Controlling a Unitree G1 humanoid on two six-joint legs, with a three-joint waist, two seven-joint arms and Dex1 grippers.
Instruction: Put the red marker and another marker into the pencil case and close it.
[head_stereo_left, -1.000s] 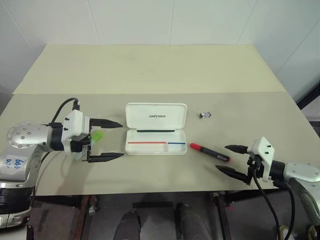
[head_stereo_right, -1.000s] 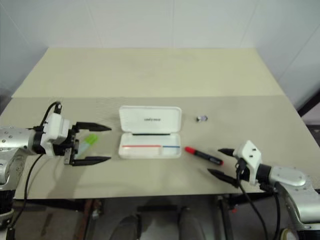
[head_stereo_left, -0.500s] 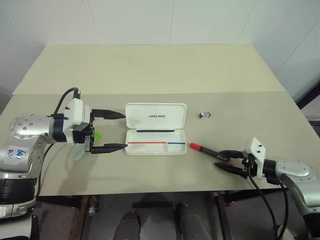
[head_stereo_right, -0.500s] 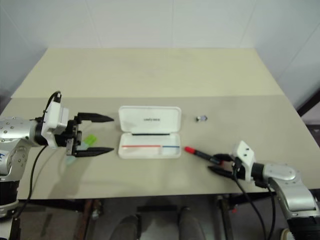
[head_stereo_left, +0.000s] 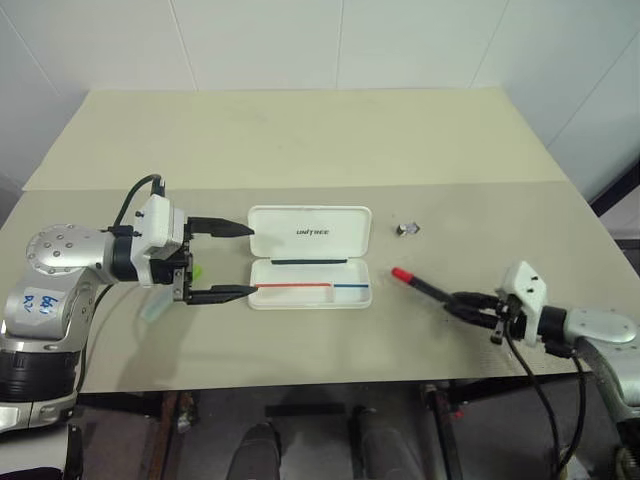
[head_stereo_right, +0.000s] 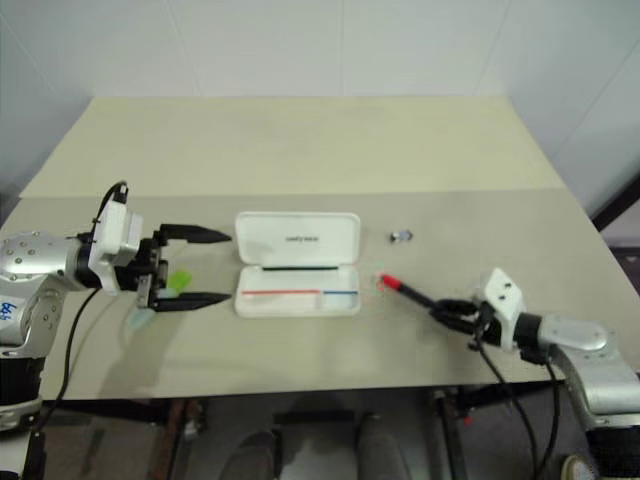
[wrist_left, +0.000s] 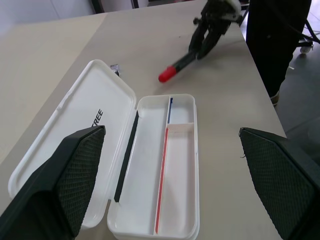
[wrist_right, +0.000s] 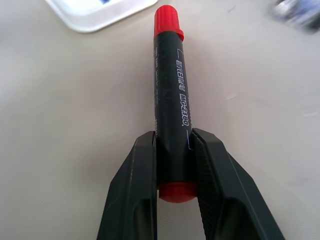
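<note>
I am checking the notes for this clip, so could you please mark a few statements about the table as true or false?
1. The right claw is shut on the red marker, near its tail end. True.
2. The pencil case is closed. False: its lid lies open and flat behind the tray.
3. The left claw holds the green marker. False: its fingers are spread open and empty, and the green marker lies on the table by it.
4. The red marker's cap points towards the pencil case. True.
5. A small shiny object lies inside the case. False: it lies on the table beside the case.
</note>
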